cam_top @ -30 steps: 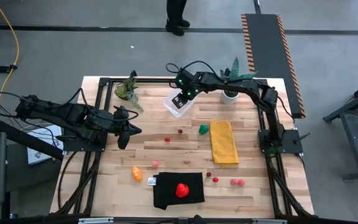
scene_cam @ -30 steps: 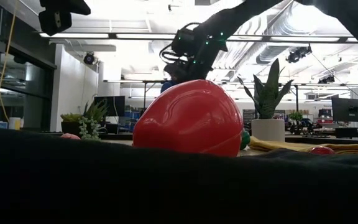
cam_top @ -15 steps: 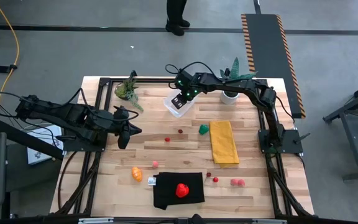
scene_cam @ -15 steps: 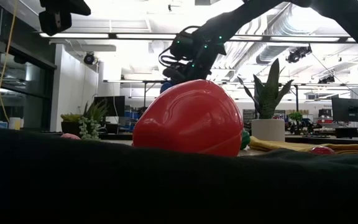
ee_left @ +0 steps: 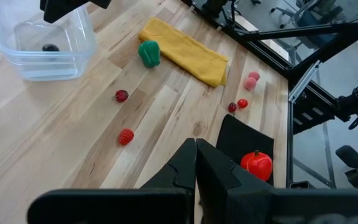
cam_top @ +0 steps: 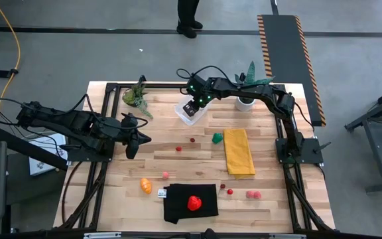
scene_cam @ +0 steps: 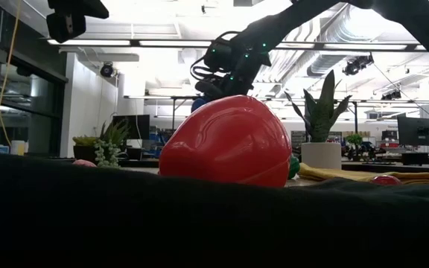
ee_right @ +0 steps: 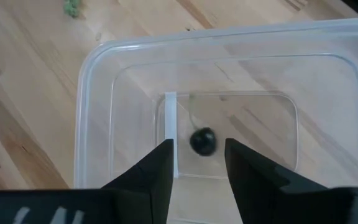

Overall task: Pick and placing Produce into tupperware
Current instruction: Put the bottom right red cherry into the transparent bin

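Table (cam_top: pixel 111 206): light wood slats in a black frame. Directly on it: tub (cam_top: pixel 190 112) at 12 o'clock, plants (cam_top: pixel 136 95) at 11 and pot (cam_top: pixel 245 102) at 1, yellow cloth (cam_top: pixel 239 151) at 3, black cloth (cam_top: pixel 178 206) at 6, orange piece (cam_top: pixel 146 185) at 7, green piece (cam_top: pixel 217 138) and berries (cam_top: pixel 193 140) near centre.

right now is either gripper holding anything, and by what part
Nothing is held. The right gripper hangs open over the tupperware, a dark berry lying loose on its floor. The left gripper is shut on nothing.

Right tool (ee_right: pixel 196 163) parted; left tool (ee_left: pixel 196 163) closed.
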You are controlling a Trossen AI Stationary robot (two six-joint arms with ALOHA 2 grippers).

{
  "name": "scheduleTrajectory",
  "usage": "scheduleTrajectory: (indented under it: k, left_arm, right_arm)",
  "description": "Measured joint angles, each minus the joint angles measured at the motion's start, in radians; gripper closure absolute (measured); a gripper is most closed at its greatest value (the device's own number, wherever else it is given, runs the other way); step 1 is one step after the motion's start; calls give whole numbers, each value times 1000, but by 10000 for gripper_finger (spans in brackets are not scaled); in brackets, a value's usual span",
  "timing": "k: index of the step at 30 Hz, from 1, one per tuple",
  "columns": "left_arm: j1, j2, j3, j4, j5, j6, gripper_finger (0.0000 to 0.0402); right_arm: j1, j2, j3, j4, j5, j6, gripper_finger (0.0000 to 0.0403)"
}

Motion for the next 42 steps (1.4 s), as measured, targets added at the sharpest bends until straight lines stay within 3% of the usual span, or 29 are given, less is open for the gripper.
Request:
scheduleTrajectory:
  k: [5,9,16,23,36,42]
  left_arm:
    - [0,0,0,0,0,0,401]
    - [0,0,0,0,0,2,401]
    - [0,0,0,-1,0,12,401]
    - [0,0,0,-8,1,33,401]
    - [0,0,0,-15,1,35,401]
    - [0,0,0,-15,2,44,401]
  right_arm:
    - [-2,-1,0,29,-11,-5,266]
    - [-13,-20,0,107,-85,24,265]
    - [-34,-130,0,299,-108,86,265]
    - [-40,-253,0,381,-103,106,265]
    - [32,-555,0,348,8,23,265]
    - [85,-717,0,155,45,-20,265]
